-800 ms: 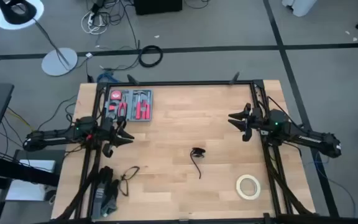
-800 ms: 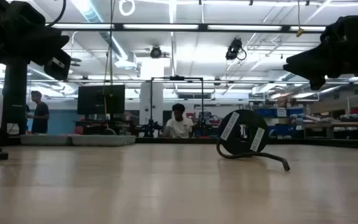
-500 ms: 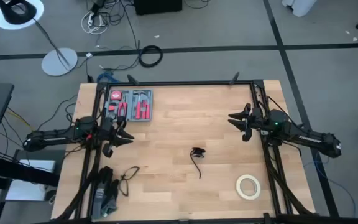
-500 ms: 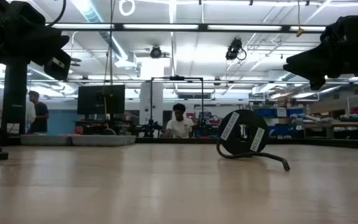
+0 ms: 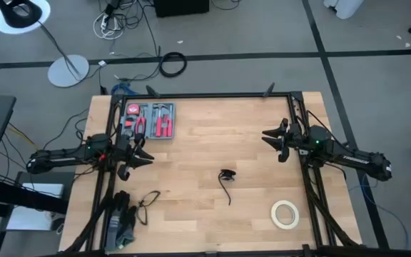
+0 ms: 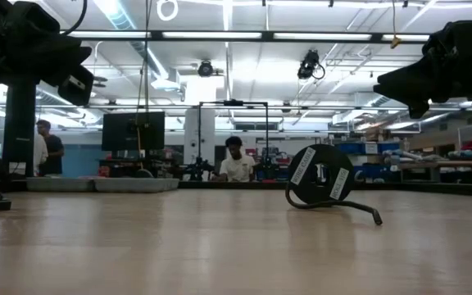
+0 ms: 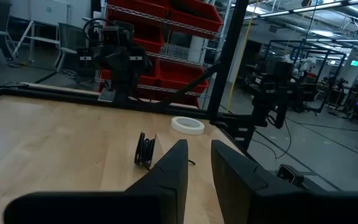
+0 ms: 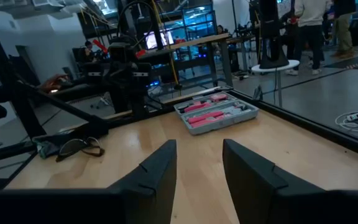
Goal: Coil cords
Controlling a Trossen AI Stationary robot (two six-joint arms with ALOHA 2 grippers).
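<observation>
The black cord (image 5: 226,180) lies near the table's middle, partly wound into a small upright coil (image 6: 319,175) that stands on its edge, with a free tail (image 6: 360,210) trailing along the wood. It also shows in the left wrist view (image 7: 145,149). My left gripper (image 5: 145,154) hangs open above the table's left side, well apart from the cord. My right gripper (image 5: 268,137) hangs open above the table's right side, also apart from it. Both are empty.
A grey tray of red-handled tools (image 5: 149,120) sits at the far left. A cream tape roll (image 5: 285,213) lies near the right front corner. Glasses (image 5: 147,202) and a dark bundle (image 5: 120,221) lie at the left front. People stand in the room beyond.
</observation>
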